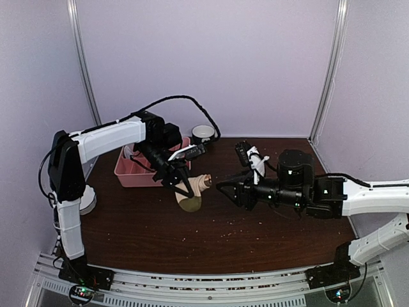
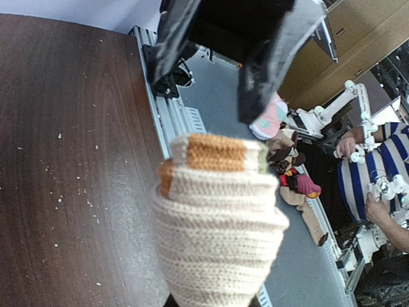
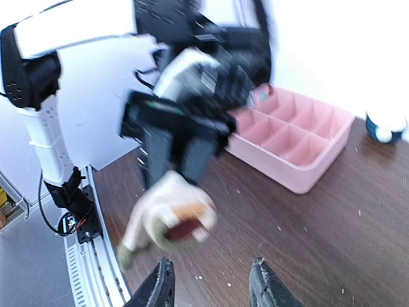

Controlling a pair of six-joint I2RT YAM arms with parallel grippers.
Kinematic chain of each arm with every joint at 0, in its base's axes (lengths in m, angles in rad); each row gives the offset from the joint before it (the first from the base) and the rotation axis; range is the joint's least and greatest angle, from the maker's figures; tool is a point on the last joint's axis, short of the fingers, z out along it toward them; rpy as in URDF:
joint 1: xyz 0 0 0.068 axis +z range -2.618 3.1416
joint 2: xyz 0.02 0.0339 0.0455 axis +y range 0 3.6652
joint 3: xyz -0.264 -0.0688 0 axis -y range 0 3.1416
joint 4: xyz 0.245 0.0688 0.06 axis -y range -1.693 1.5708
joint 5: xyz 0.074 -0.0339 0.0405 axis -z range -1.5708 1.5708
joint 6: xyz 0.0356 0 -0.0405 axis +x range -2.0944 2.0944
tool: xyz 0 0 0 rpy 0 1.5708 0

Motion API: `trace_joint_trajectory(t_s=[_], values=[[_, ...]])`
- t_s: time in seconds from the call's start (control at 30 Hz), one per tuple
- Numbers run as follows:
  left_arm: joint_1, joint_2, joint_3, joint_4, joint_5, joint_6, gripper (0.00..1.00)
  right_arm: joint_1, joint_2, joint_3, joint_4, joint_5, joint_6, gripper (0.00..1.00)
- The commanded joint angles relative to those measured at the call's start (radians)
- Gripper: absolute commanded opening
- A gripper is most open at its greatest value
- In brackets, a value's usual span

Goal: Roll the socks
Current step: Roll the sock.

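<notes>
The tan sock (image 1: 193, 189) is a cream knitted roll with orange, maroon and olive parts. It hangs well above the table's middle. My left gripper (image 1: 174, 179) is shut on it from the side, and the right wrist view shows the left gripper (image 3: 182, 153) on the sock (image 3: 172, 220). In the left wrist view the sock (image 2: 217, 217) fills the lower middle and hides my own fingers. My right gripper (image 1: 225, 189) is open and empty, just right of the sock, also in the right wrist view (image 3: 211, 272) and the left wrist view (image 2: 223, 70). I cannot make out the pink sock.
A pink divided tray (image 1: 137, 174) stands at the back left, behind the left gripper; it also shows in the right wrist view (image 3: 300, 173). A dark cup (image 1: 203, 133) sits by the back wall. A white round object (image 1: 87, 199) lies at the left edge. Crumbs dot the brown table.
</notes>
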Motion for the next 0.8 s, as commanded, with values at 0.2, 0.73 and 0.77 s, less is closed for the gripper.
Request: trace_joint_trajectory(t_s=[0.2, 0.73, 0.77], values=[[0.004, -0.001, 0.016, -0.148, 0.098, 0.077, 0.0, 0.059, 0.16, 0.23, -0.139, -0.075, -0.114, 0.41], [-0.01, -0.154, -0.172, 0.385, -0.261, -0.339, 0.0, 0.06, 0.161, 0.305, -0.358, 0.071, -0.101, 0.41], [-0.01, -0.157, -0.178, 0.404, -0.281, -0.353, 0.0, 0.059, 0.149, 0.3, -0.359, 0.075, -0.096, 0.41]])
